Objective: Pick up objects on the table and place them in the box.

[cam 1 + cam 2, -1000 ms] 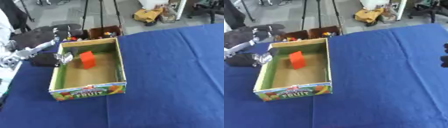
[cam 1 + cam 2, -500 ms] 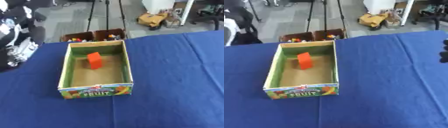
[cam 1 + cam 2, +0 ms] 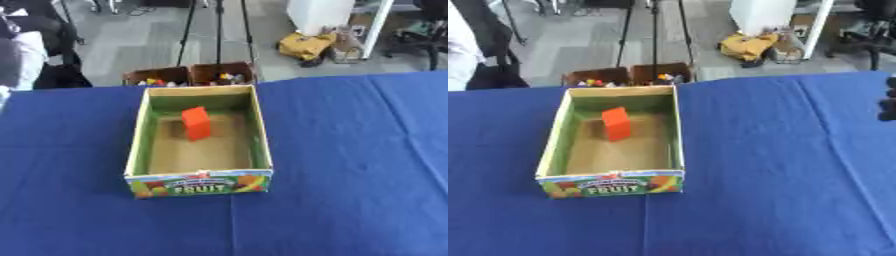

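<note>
Since the orange block (image 3: 197, 123) already rests inside the box (image 3: 137, 145), toward its far end, nothing loose shows on the blue desk (image 3: 350, 165) around it. Box sits left of centre on the desk, fruit label facing the robot.

Right hand (image 3: 888, 104) only shows as a dark sliver at the right edge of the right eye view, well apart from the box; cannot tell how its fingers are set or if it holds anything. Left hand just visible at the top left corner of the left eye view.

Risks, as judgement:
- No more objects in view on the desk, so a next reach may have no target. Hands could sweep bare cloth or bump the box.
- The box looks like light cardboard; a knock on its wall would likely slide or skew it on the cloth.
- The block rests on one face, so a jolt to the box could slide it; it should stay inside.
- Two bins (image 3: 192, 76) of small coloured things sit just past the far desk edge; these may be mistaken for targets.
</note>
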`<act>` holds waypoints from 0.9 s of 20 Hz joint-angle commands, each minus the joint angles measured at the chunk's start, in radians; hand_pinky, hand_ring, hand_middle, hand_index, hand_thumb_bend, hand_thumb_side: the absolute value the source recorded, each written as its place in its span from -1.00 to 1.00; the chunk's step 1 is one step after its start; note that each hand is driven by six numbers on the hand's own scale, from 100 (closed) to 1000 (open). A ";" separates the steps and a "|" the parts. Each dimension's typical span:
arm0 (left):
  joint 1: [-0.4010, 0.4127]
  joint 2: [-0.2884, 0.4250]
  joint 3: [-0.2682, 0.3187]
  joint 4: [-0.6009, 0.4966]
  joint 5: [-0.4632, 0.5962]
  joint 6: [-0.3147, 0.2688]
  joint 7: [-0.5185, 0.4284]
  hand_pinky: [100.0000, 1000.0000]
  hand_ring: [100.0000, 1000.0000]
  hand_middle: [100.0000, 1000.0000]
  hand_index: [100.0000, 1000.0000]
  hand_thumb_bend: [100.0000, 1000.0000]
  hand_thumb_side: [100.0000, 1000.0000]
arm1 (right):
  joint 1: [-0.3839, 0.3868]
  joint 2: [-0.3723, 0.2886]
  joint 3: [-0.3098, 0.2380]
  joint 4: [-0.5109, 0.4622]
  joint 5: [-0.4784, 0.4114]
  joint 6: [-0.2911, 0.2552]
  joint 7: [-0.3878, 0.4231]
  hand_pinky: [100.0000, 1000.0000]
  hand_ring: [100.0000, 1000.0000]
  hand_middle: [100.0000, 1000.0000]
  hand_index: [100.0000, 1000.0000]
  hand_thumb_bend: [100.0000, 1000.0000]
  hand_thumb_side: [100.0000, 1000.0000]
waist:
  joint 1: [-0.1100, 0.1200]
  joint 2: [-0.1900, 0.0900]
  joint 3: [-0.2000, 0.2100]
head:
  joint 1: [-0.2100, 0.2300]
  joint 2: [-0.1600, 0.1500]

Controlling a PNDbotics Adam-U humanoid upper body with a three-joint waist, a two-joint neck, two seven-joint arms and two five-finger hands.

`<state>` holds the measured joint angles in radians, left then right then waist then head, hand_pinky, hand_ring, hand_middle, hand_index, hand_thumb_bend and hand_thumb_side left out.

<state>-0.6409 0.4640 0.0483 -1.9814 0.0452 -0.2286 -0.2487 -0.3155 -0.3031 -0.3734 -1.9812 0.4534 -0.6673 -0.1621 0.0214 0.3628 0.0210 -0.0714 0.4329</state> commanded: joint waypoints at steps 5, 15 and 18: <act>0.061 -0.018 0.038 -0.019 0.143 -0.174 -0.102 0.67 0.90 0.78 1.00 -1.00 1.00 | -0.039 -0.038 -0.013 -0.019 -0.047 -0.022 -0.141 0.22 0.43 -0.08 0.31 -0.51 1.00 | -0.025 -0.037 0.011 | -0.016 0.025; 0.079 -0.066 0.064 -0.019 0.154 -0.202 -0.144 0.71 0.96 0.87 1.00 -0.67 1.00 | -0.086 -0.069 0.007 -0.019 -0.045 -0.030 -0.272 0.18 0.39 -0.04 0.29 -0.85 1.00 | -0.032 -0.040 0.024 | -0.022 0.043; 0.078 -0.071 0.071 -0.019 0.146 -0.217 -0.121 0.75 0.99 0.89 1.00 -0.87 1.00 | -0.091 -0.074 0.009 -0.019 -0.042 -0.029 -0.285 0.17 0.38 -0.04 0.29 -0.90 1.00 | -0.031 -0.040 0.027 | -0.022 0.044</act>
<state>-0.5531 0.3844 0.1051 -1.9816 0.1957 -0.4391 -0.3774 -0.3964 -0.3450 -0.3632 -1.9812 0.4068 -0.6923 -0.4338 0.0036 0.3620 0.0472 -0.0910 0.4744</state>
